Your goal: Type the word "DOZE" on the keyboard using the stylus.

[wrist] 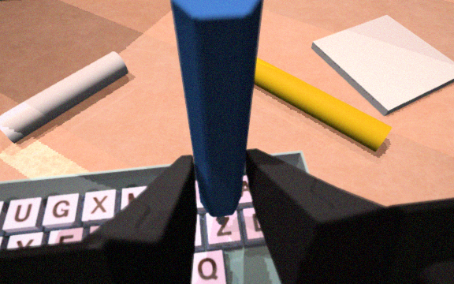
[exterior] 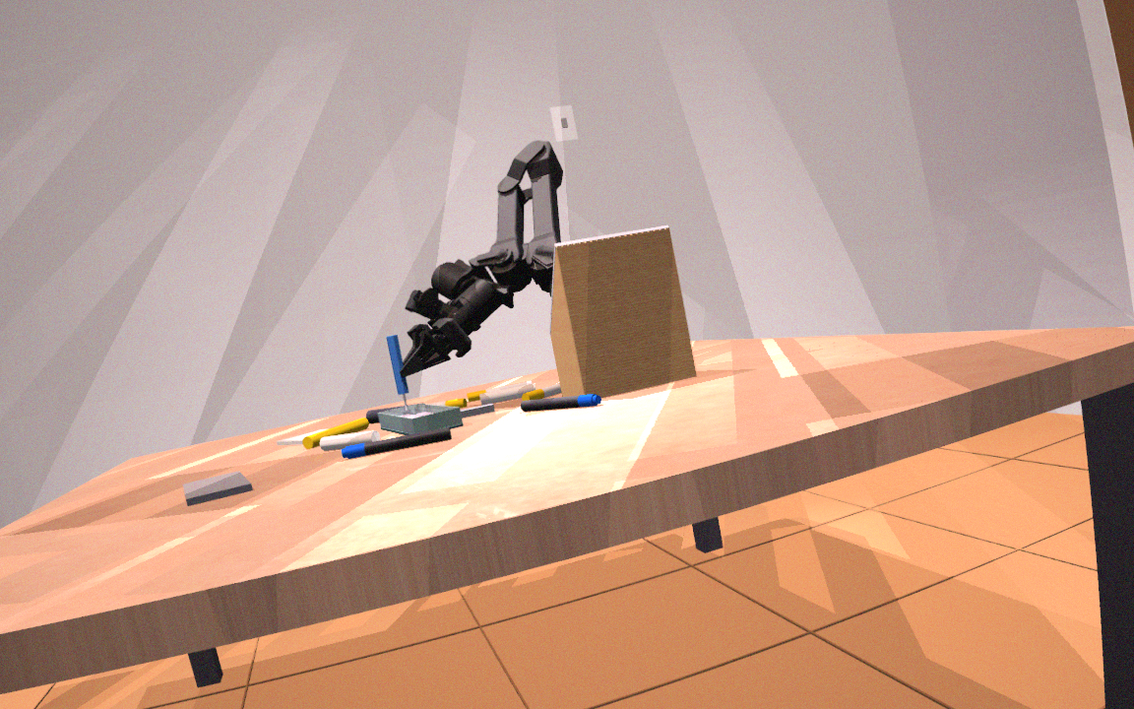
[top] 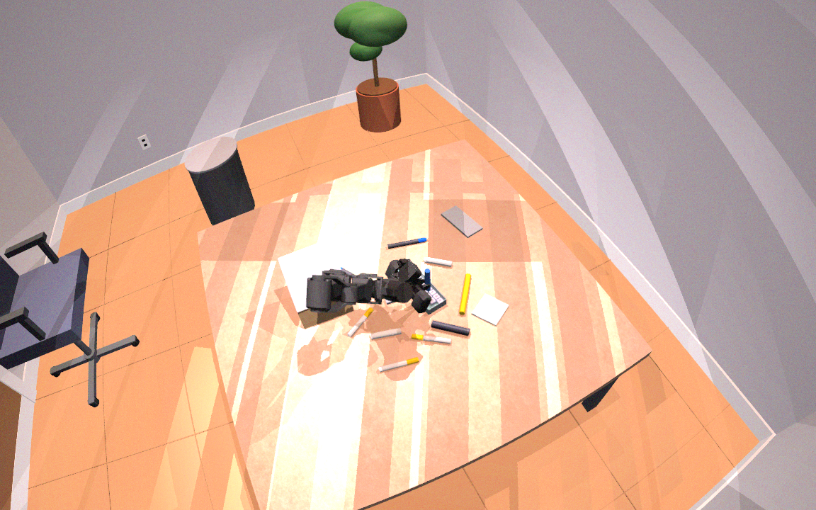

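Observation:
My gripper (top: 426, 289) (exterior: 404, 376) (wrist: 220, 163) is shut on the blue stylus (top: 427, 276) (exterior: 394, 356) (wrist: 219, 79), which stands nearly upright with its thin tip down. The keyboard (exterior: 421, 423) (wrist: 53, 179) lies below, a grey-green tray with pale lettered keys. In the wrist view the tip is over the upper part of the Z key (wrist: 224, 233) and looks at or very near its surface; contact cannot be told. The N, U, G, X and Q keys show clearly. The fingers hide the middle keys and part of the key right of Z.
A white cylinder (top: 438, 261) (wrist: 65, 92), a yellow rod (top: 465, 295) (wrist: 318, 104) and a white square pad (top: 490, 309) (wrist: 388, 63) lie beyond the keyboard. A black marker with a blue cap (top: 406, 243) (exterior: 412, 442) lies beside it. A wooden stand (exterior: 624, 308) rises near the arm.

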Robot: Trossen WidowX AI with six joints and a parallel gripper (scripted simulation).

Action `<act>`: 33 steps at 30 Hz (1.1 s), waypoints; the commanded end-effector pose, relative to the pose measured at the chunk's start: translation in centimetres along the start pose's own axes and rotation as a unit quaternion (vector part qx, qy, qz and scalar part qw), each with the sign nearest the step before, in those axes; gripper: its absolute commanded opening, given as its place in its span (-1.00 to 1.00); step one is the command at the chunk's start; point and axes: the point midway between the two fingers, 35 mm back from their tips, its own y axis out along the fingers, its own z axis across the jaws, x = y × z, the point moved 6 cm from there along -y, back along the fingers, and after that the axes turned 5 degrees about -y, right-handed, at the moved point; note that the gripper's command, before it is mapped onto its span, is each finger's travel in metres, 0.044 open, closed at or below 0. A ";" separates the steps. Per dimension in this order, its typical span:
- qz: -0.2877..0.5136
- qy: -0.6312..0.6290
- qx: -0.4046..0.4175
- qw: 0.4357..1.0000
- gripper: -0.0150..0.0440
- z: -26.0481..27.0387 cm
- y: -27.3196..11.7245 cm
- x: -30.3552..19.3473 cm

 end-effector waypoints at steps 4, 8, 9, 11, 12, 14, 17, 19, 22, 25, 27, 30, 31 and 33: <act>-0.002 -0.002 0.003 1.000 -0.22 0.2 0.2 -0.3; -0.002 -0.002 0.003 1.000 -0.22 0.2 0.3 -0.6; -0.002 -0.002 0.003 1.000 -0.22 0.2 0.3 -0.6; -0.002 -0.002 0.003 1.000 -0.22 0.2 0.4 -0.7; -0.002 -0.002 0.003 1.000 -0.22 0.2 0.4 -0.7; -0.002 -0.002 0.003 1.000 -0.22 0.2 0.4 -0.8; -0.001 -0.002 0.003 1.000 -0.22 0.2 0.5 -0.9; -0.001 -0.002 0.003 1.000 -0.22 0.2 0.5 -1.0; -0.001 -0.002 0.003 1.000 -0.22 0.3 0.6 -1.1; -0.001 -0.002 0.003 1.000 -0.22 0.3 0.5 -1.0; -0.001 -0.002 0.003 1.000 -0.22 0.3 0.5 -1.0; -0.001 -0.002 0.003 1.000 -0.22 0.3 0.5 -1.0; -0.001 -0.002 0.003 1.000 -0.22 0.2 0.5 -1.0; -0.001 -0.002 0.003 1.000 -0.22 0.2 0.5 -0.9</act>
